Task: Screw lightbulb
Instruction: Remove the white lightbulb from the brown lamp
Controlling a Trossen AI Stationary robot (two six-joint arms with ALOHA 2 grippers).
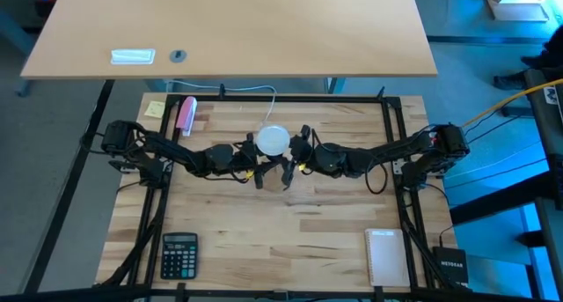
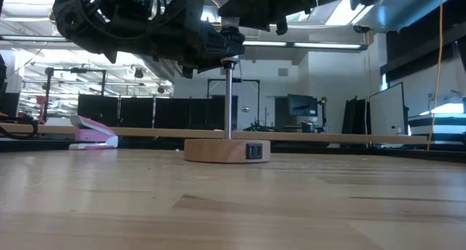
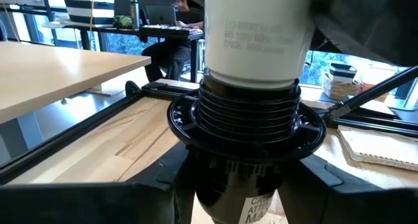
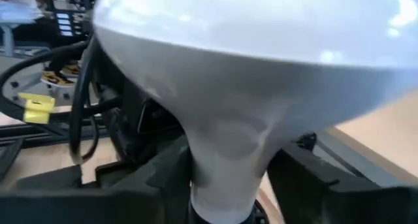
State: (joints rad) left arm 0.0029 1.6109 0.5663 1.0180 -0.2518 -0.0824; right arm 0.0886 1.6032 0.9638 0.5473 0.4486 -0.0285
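The lightbulb point(image 1: 272, 141) is sitting threaded into the black socket point(image 3: 245, 119) above the wooden base point(image 2: 226, 150) mid-counter point(image 1: 290, 240). The left gripper point(image 1: 252, 160) is clasping the socket; the right gripper point(image 1: 295, 154) is at the bulb's neck.

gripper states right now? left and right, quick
Left gripper: closed on the black socket below the white globe-shaped lightbulb.
Right gripper: at the lightbulb's neck; open or shut cannot be told.
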